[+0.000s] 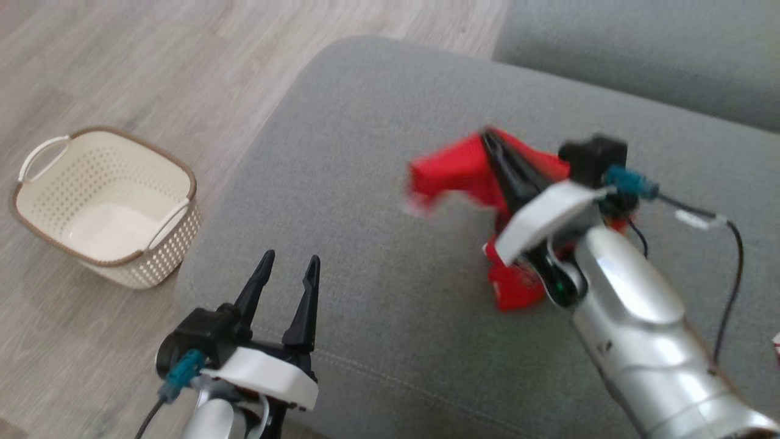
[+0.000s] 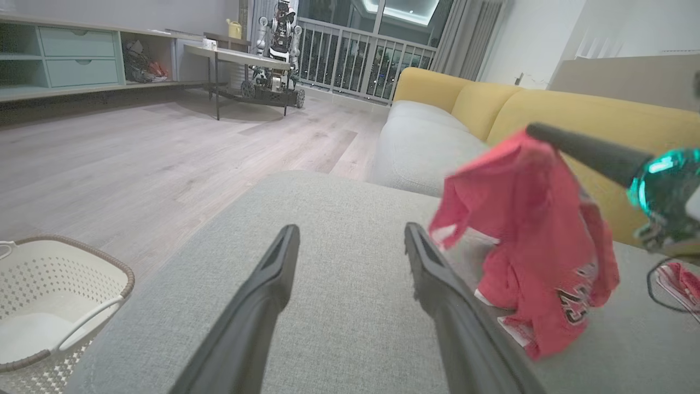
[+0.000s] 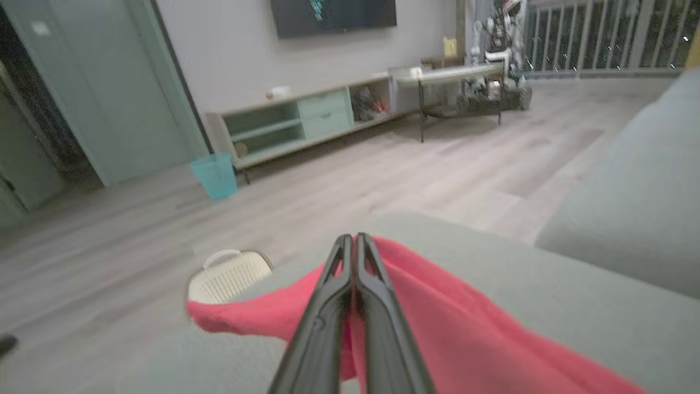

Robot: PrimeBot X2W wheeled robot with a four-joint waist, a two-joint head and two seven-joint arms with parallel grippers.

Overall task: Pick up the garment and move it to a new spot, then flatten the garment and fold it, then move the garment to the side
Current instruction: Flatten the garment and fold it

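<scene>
Hovering over the near edge of the grey sofa cushion (image 1: 378, 317), the left tool (image 1: 291, 257) has its two dark fingers spread wide with nothing between them. In its own wrist view the left tool (image 2: 351, 230) points along the bare cushion (image 2: 339, 306).

Farther in and to the right, the right tool (image 1: 489, 135) is clamped shut on the red garment (image 1: 451, 171). The right wrist view shows the fingers pressed together at the tips (image 3: 354, 238) with red cloth (image 3: 437, 306) pinched between them and spilling to both sides. From the left wrist view the garment (image 2: 525, 219) hangs bunched from those fingers above the middle of the cushion. Its lower folds, with white trim and dark lettering, reach down to the fabric, though contact is unclear.

On the wooden floor (image 1: 122, 61) just left of the cushion stands a cream perforated basket (image 1: 152, 271) with a brown rim. Beyond the garment rises the yellow backrest (image 2: 601, 120), and far across the room stands a low shelf unit (image 2: 82, 54).
</scene>
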